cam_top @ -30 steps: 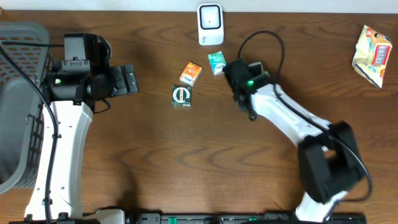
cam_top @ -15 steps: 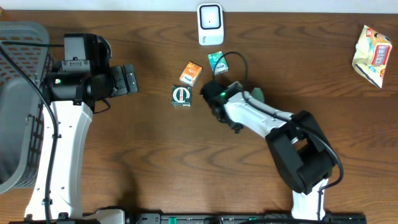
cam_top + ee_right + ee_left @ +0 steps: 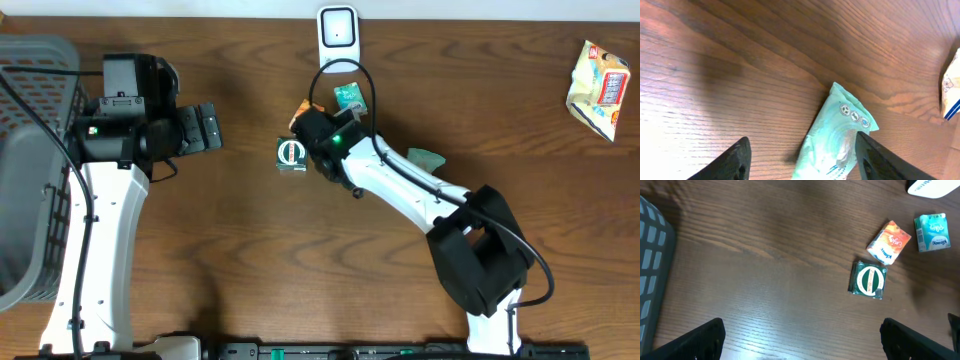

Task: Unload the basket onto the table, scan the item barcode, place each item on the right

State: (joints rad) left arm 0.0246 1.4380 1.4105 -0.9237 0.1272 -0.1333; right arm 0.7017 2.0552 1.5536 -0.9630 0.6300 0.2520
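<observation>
A mint-green packet point(image 3: 832, 135) lies flat on the wooden table, between the spread fingers of my right gripper point(image 3: 801, 145). Its right edge lies next to the right finger point(image 3: 880, 155), and bare wood shows on its left. From overhead a corner of the packet point(image 3: 428, 157) pokes out beside the right arm's white link point(image 3: 400, 185), which hides the fingers. The white scanner point(image 3: 338, 38) stands at the back edge, well apart. My left gripper point(image 3: 207, 128) hovers wide open over bare wood point(image 3: 801, 340), holding nothing.
A green box point(image 3: 291, 153), an orange packet point(image 3: 303, 112) and a teal packet point(image 3: 349, 98) lie in front of the scanner, close to the right arm's wrist. A snack bag point(image 3: 598, 88) sits at the far right. A grey basket point(image 3: 30, 160) fills the left edge.
The right arm's wrist has swung left, from below the teal packet to beside the green box. Its jaws have parted, and the mint packet now shows on the table. The left arm has stayed still.
</observation>
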